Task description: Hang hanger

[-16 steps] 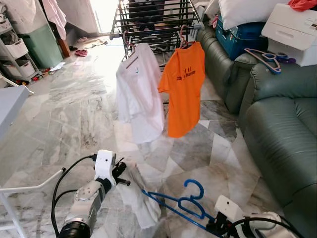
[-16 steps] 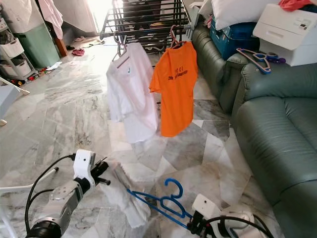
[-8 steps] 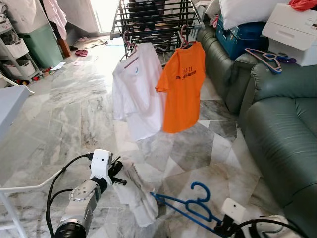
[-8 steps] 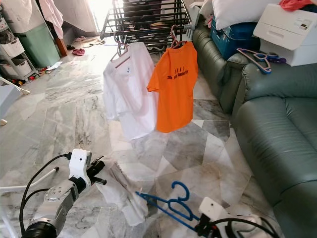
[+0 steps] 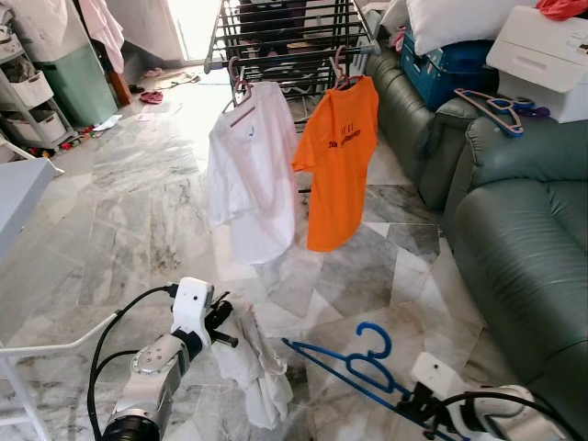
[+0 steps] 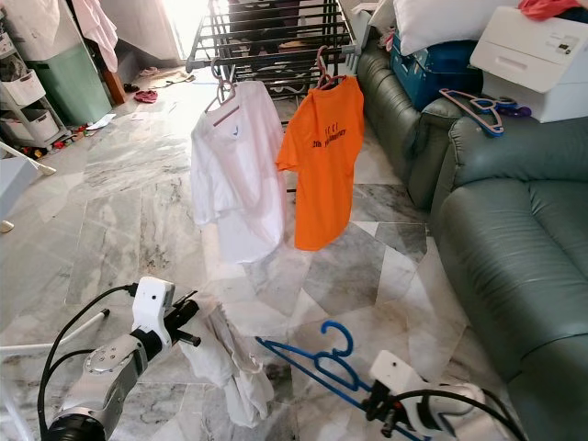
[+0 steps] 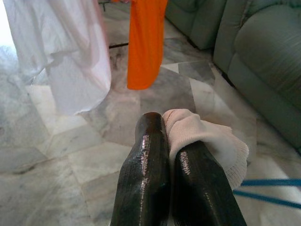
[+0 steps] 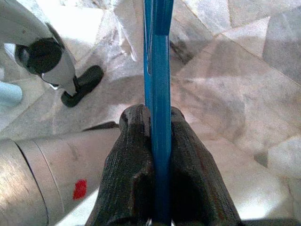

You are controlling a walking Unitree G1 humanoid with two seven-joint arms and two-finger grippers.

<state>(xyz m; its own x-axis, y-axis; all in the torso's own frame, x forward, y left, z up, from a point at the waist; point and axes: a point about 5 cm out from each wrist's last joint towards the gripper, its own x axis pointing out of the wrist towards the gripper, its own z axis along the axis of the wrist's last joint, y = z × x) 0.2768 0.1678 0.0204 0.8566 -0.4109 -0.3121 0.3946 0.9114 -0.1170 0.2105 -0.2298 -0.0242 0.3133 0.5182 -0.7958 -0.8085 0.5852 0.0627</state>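
Right wrist view: right fingers (image 8: 157, 141) clamp the thin blue hanger (image 5: 354, 363); left wrist view: left fingers (image 7: 176, 160) pinch white cloth (image 5: 253, 354).

Open marble floor (image 5: 138, 202) lies left of the hanging white shirt (image 5: 250, 175) and orange shirt (image 5: 340, 161); the green sofa (image 5: 514, 230) blocks the right

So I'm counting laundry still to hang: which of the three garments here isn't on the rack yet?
The crumpled white garment pinched in the left gripper. The white T-shirt and orange T-shirt hang on the drying rack.
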